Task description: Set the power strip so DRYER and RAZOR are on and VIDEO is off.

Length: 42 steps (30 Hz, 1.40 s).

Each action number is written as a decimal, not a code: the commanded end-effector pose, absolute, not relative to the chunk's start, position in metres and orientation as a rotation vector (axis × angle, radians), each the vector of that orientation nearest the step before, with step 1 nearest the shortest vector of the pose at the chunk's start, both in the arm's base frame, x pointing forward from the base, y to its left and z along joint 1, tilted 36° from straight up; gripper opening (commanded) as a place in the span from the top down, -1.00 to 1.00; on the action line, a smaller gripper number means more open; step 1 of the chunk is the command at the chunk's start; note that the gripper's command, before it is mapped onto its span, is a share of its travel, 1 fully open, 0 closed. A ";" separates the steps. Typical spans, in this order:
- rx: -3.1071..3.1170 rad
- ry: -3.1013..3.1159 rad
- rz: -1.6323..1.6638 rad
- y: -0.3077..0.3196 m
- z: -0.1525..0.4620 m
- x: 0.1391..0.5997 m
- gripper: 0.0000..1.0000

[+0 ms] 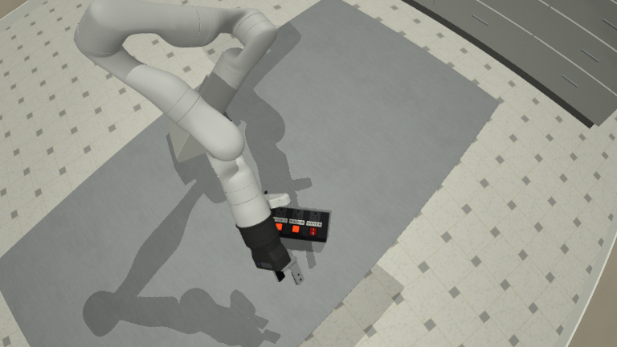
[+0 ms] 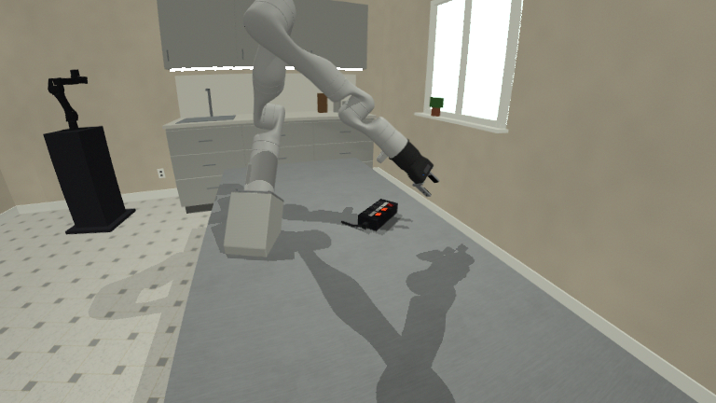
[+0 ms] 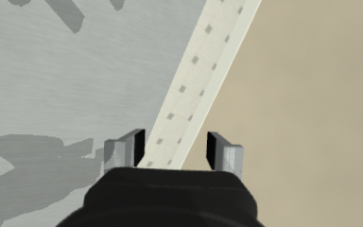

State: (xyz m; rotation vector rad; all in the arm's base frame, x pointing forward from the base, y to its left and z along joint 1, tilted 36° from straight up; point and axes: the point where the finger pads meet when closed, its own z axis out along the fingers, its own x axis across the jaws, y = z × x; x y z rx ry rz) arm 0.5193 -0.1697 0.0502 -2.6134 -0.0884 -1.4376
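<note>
Three rocker switches sit in a row on the power strip (image 1: 304,225), which lies flat and right way up on the table (image 1: 373,111), near its edge. From the top view I read the labels as VIDEO, RAZOR and DRYER, though the print is small. The VIDEO switch (image 1: 278,226) and RAZOR switch (image 1: 296,229) show bright orange; the DRYER switch (image 1: 312,230) shows darker red. Which shade means on I cannot tell.

I hold the gripper (image 1: 289,275) well above the table, beyond the strip's switch side, fingers spread wide with nothing between them. The wrist camera sees only table, floor and wall.

To do this step well, I would bring the wrist back over the strip, press with one fingertip straight down on one rocker at a time, and keep the body from sliding.
</note>
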 end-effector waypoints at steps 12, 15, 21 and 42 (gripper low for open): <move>-2.624 -0.339 -1.213 -0.144 0.051 0.497 -1.00; -2.614 -0.400 -1.143 -0.132 0.046 0.490 -1.00; -2.588 -0.509 -1.020 -0.114 0.044 0.477 -1.00; -2.442 -0.848 -0.587 -0.051 0.035 0.434 -1.00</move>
